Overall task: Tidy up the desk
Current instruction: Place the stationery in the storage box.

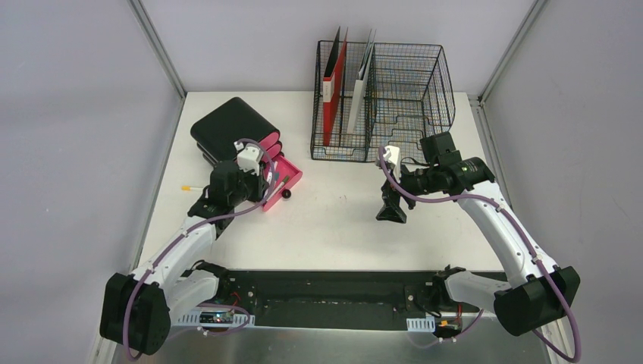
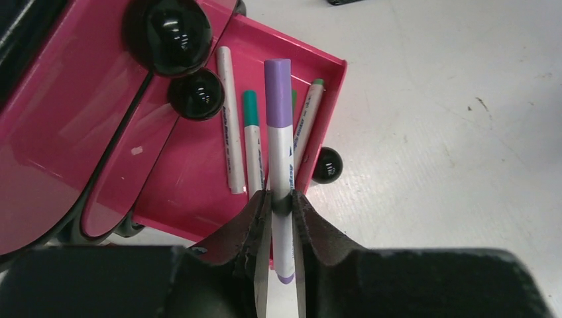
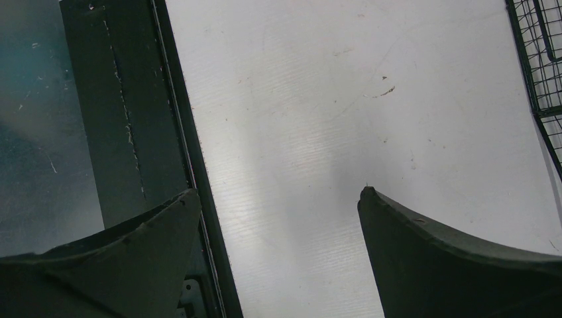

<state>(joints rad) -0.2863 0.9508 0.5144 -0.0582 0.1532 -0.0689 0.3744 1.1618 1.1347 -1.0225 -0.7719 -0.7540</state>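
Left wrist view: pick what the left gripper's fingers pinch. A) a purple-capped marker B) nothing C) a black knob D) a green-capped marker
A: the left gripper pinches the purple-capped marker over the open pink drawer, where a green-capped marker lies loose.

1. The pink drawer unit (image 2: 59,132) runs off my left wrist view's left and top edges.
2. My left gripper (image 2: 281,202), pinched on the purple marker (image 2: 278,126), covers part of its barrel.
3. That marker hides most of a green marker (image 2: 293,103) behind.
4. Only a corner of the wire rack (image 3: 540,59) shows beside my right wrist.
5. The yellow-and-white thing (image 1: 189,188) on the desk (image 1: 341,239): too small to name.
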